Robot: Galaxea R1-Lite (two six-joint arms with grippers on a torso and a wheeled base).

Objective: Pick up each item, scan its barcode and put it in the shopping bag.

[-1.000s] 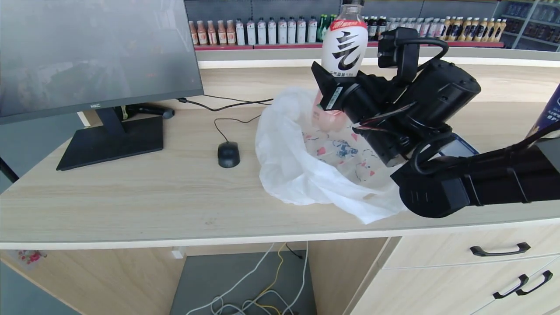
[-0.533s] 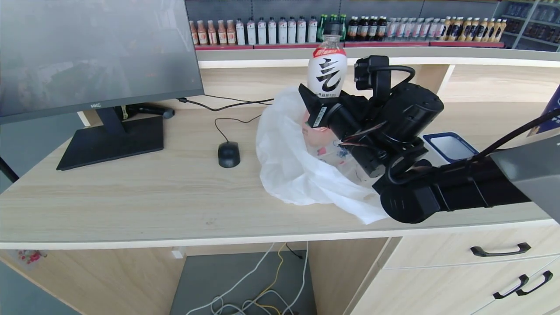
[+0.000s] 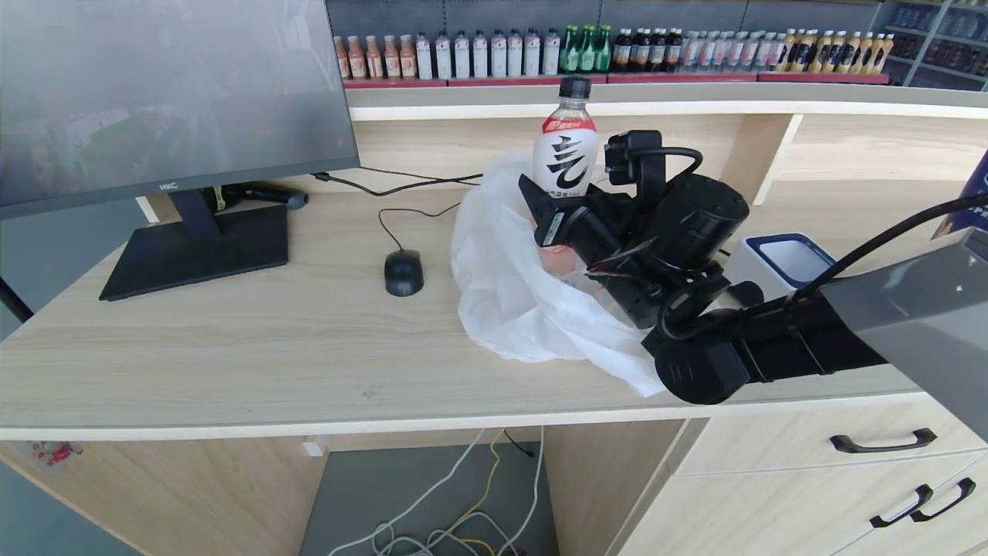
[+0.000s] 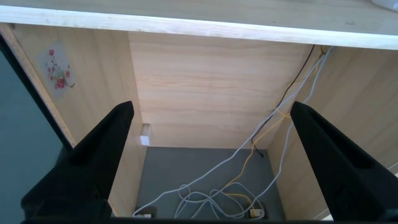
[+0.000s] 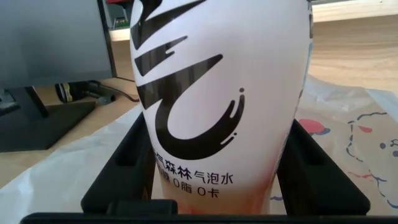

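Observation:
My right gripper is shut on a white-labelled drink bottle with a black brush mark and a dark cap, held upright over the mouth of the white plastic shopping bag on the counter. In the right wrist view the bottle stands between the two black fingers, with the bag behind it. The barcode scanner, a white box with a blue-rimmed window, sits on the counter right of the bag. My left gripper hangs open in front of the counter edge, facing the cable recess.
A monitor on a black stand is at the counter's left, with a black mouse and its cable beside the bag. Shelves of bottles run along the back. Drawers are below the counter at right, loose cables in the recess.
The right arm has lowered the bottle and carried it away from the camera, down toward the bag's mouth. More of the scanner has come into sight as the arm sank.

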